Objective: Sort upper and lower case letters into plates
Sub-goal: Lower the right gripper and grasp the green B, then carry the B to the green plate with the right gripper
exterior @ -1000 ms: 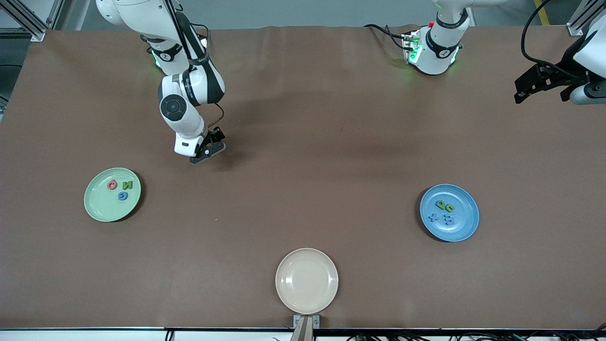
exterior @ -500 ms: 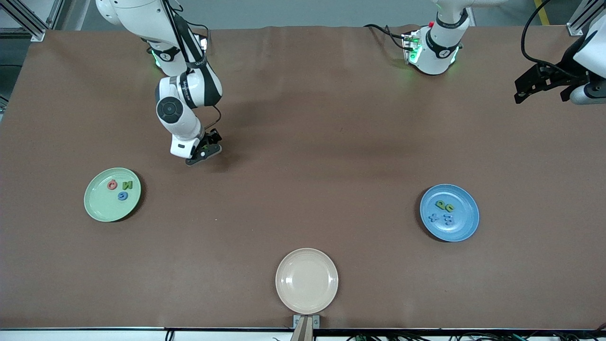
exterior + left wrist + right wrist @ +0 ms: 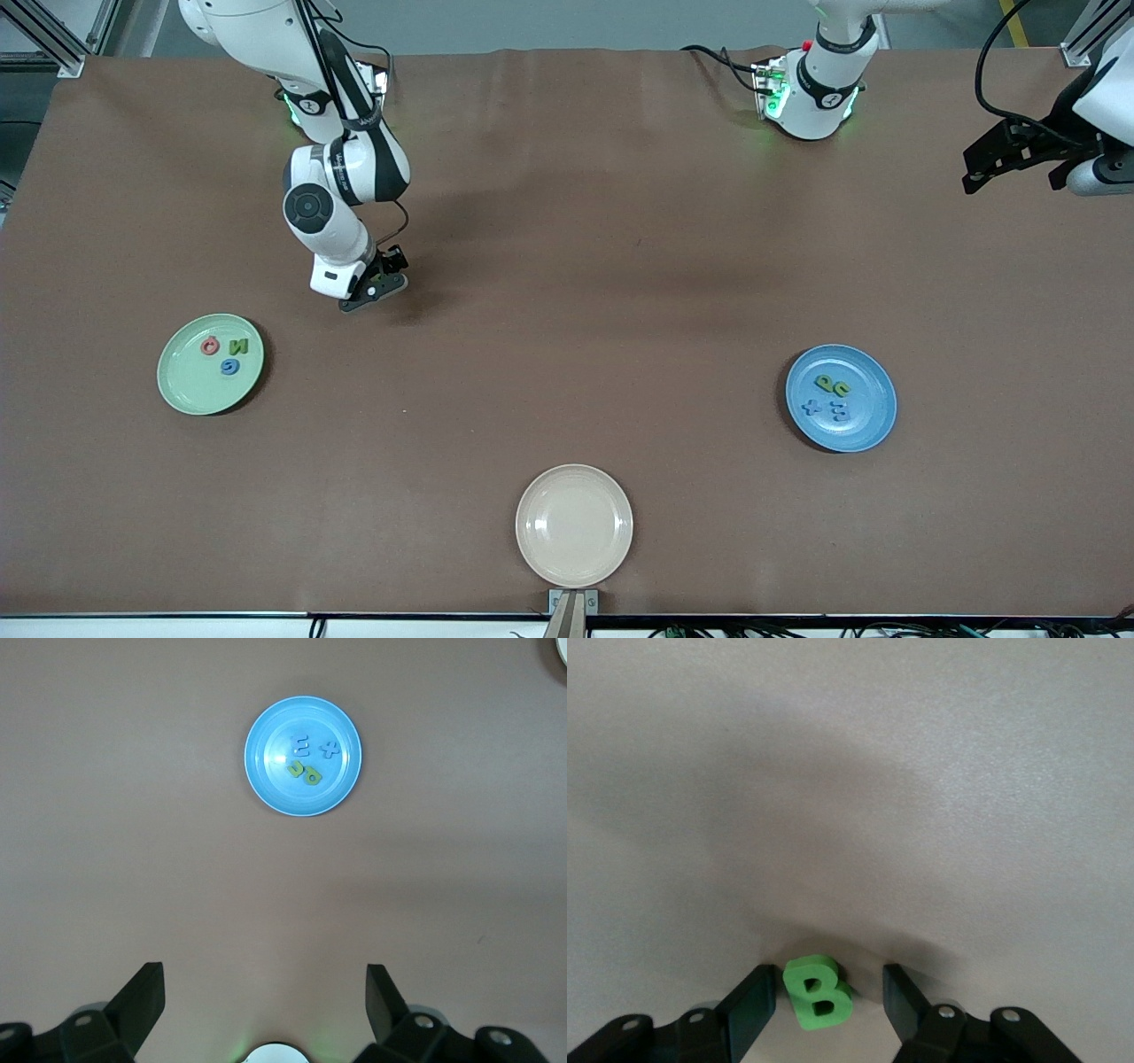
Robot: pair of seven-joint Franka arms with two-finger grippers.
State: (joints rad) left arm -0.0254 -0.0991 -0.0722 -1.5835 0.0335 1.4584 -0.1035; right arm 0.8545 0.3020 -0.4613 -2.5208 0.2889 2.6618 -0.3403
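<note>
Between my right gripper (image 3: 824, 1001) fingers: green B (image 3: 819, 992) on surface, not yet clamped | left gripper (image 3: 266, 1001) spread wide, waiting.

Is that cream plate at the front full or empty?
Empty. The cream plate shows only its bare surface, while the letters sit in the pale green plate and the blue plate.

I note B (image 3: 819, 992) between right gripper (image 3: 829, 1001) fingers, on table (image 3: 567, 266); three letters (image 3: 226, 353) in plate (image 3: 182, 390) toward right arm's end, four letters (image 3: 831, 397) in plate (image 3: 864, 430) toward left arm's end.
</note>
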